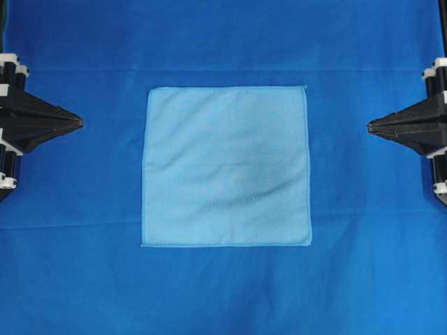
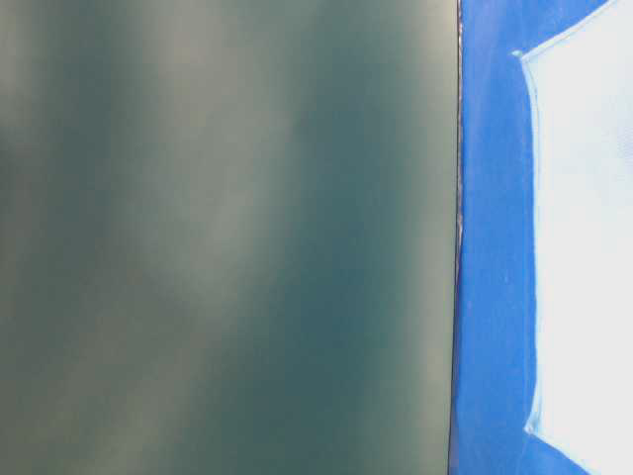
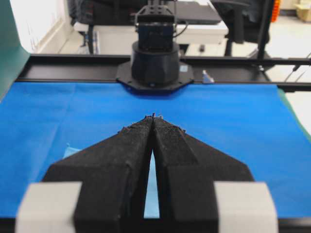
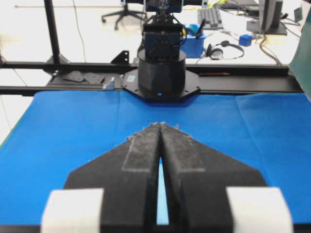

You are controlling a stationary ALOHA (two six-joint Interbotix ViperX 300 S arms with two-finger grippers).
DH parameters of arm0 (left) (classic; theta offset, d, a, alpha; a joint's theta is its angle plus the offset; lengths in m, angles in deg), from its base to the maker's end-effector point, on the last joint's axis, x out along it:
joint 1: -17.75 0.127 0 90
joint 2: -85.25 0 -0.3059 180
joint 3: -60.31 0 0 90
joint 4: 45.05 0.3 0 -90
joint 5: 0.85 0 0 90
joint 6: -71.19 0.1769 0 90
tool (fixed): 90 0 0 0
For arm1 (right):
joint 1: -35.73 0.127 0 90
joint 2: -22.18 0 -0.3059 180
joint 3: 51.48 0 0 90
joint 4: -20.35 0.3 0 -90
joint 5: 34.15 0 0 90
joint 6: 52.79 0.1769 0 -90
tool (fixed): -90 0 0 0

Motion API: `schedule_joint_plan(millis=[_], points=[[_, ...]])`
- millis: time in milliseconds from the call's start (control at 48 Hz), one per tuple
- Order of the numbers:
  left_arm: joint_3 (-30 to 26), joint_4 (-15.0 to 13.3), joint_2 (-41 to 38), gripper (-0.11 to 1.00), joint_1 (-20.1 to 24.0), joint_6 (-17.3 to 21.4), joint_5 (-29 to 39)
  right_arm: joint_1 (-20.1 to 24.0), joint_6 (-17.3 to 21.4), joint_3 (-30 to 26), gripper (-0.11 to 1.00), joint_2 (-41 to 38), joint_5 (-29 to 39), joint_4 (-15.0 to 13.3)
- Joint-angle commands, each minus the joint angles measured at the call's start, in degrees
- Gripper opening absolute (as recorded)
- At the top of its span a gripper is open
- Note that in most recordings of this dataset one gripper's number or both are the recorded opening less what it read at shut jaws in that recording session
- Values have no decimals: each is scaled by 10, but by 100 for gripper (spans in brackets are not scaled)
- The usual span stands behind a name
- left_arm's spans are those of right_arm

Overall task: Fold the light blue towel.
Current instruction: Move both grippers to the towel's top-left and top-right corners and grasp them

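Observation:
The light blue towel (image 1: 225, 166) lies flat and unfolded, a square in the middle of the royal-blue table covering (image 1: 223, 286). Its hemmed edge also shows, washed out, in the table-level view (image 2: 584, 247). My left gripper (image 1: 79, 123) is shut and empty at the left edge, apart from the towel. My right gripper (image 1: 370, 126) is shut and empty at the right edge, also apart from it. In the left wrist view (image 3: 153, 116) the tips meet, with a sliver of towel (image 3: 151, 194) seen between the fingers. The right wrist view (image 4: 160, 124) shows the same.
The opposite arm's base stands at the far table edge in each wrist view (image 3: 154, 65) (image 4: 161, 73). A dark green panel (image 2: 227, 237) fills most of the table-level view. Black frame rails (image 3: 73, 68) border the table.

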State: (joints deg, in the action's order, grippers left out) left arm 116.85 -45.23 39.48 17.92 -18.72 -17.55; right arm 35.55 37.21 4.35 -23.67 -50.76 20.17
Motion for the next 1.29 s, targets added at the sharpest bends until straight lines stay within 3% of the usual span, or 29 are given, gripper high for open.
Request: schedule_joint_plan(millis=[0,271,625,708,896,979,1271], points=[[-16,-22,-17,0,4,-4,7,-7,-4,-13,0,-5,-2,1],[-14,-21,-66,0,53,-4,11,-91,18,-45,0,-56,92,4],[-17,-21,-202,1,163,-6,4,-228,24,-57,1,-207,115,4],[-19,-21,-237,16,181,-6,-10,-249,23,-70,5,-258,125,2],[-24,-21,-323,68,207,-6,-54,-264,18,-110,57,-374,127,-17],[-26,-21,-367,84,215,2,-75,-264,17,-125,63,-416,125,-25],[-48,-21,-515,86,231,3,-117,-265,17,-165,58,-524,119,-40]])
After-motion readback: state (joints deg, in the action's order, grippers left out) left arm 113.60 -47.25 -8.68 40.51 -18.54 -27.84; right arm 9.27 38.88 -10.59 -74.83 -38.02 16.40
